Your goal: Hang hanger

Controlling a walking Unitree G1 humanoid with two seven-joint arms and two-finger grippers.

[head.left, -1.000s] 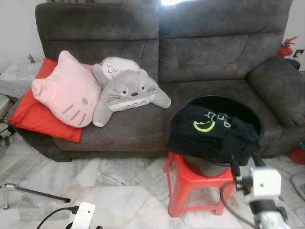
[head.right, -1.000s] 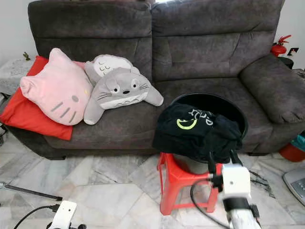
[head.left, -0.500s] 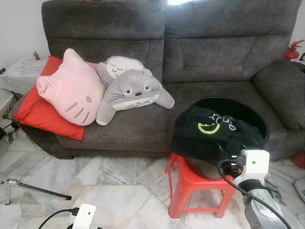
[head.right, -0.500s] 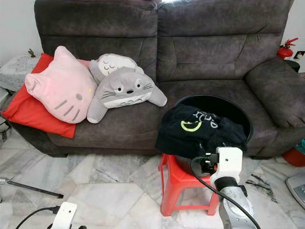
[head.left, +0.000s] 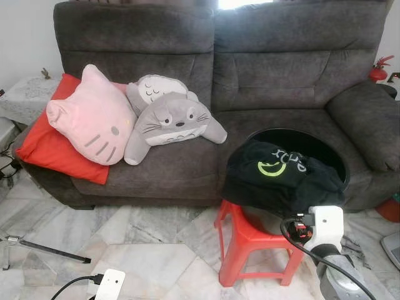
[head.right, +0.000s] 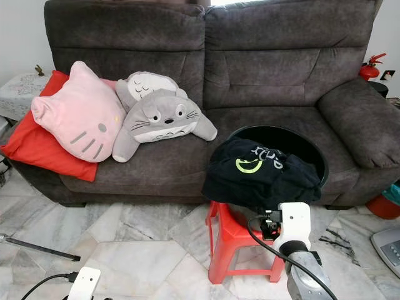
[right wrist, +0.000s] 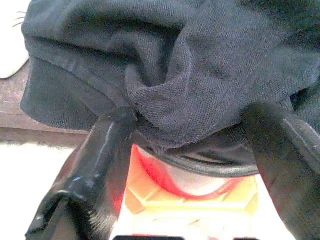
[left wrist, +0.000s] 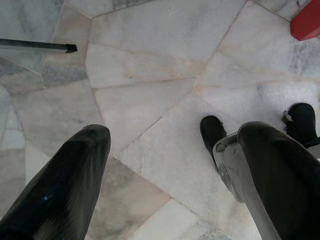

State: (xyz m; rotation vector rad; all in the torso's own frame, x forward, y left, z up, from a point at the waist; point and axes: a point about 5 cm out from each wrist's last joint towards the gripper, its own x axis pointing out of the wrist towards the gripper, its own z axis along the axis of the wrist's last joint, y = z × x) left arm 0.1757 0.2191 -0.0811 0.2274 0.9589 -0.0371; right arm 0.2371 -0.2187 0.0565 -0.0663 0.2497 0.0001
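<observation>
A black garment (head.left: 278, 175) with a green logo lies heaped over the rim of a black basin (head.left: 325, 145) on a red plastic stool (head.left: 250, 240). My right gripper (right wrist: 192, 145) is open at the garment's front edge. Its two black fingers (right wrist: 107, 150) stand on either side of a hanging fold of the cloth, above the stool's red seat. The right wrist's white housing (head.left: 326, 226) sits just below the garment. My left gripper (left wrist: 170, 150) hangs open over the marble floor, holding nothing.
A grey sofa (head.left: 269, 69) stands behind the stool, carrying a pink cat cushion (head.left: 90, 115), a red cushion (head.left: 44, 147) and grey plush toys (head.left: 169, 119). A thin black rod (head.left: 53, 251) lies on the floor at left. A red fire extinguisher (head.left: 379, 69) stands at far right.
The right wrist has turned and pushed forward, so its fingers no longer stick up in front of the basin but reach under the garment's edge. The camera has shifted slightly.
</observation>
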